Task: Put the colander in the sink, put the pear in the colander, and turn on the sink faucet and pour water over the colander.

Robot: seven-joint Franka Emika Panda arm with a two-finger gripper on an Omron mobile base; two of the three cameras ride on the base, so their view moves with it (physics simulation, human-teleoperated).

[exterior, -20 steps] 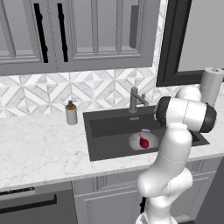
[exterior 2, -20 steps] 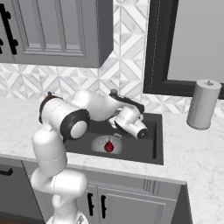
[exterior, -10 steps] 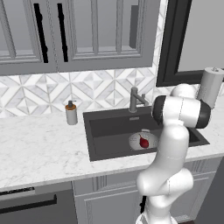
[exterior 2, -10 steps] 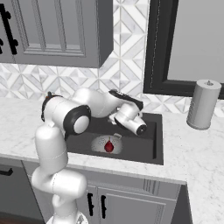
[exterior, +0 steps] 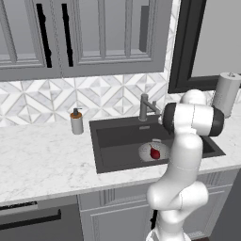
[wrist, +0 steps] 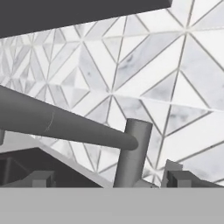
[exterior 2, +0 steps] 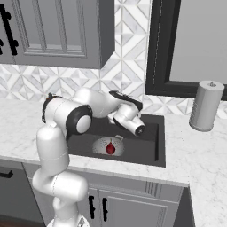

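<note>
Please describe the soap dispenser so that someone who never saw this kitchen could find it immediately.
Start at the dark sink set in the white marble counter. To the sink's left, near the tiled wall, stands the soap dispenser, a small pale bottle. Its dark pump top sets it apart from the sink faucet, a grey metal post with an angled spout behind the sink.

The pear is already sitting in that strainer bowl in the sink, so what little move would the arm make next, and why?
Probably ease the open end effector forward onto the sink faucet to turn it on. The pear lies in the colander inside the sink, so only the water remains, and the hand view shows the faucet's post close ahead between the fingertips.
</note>
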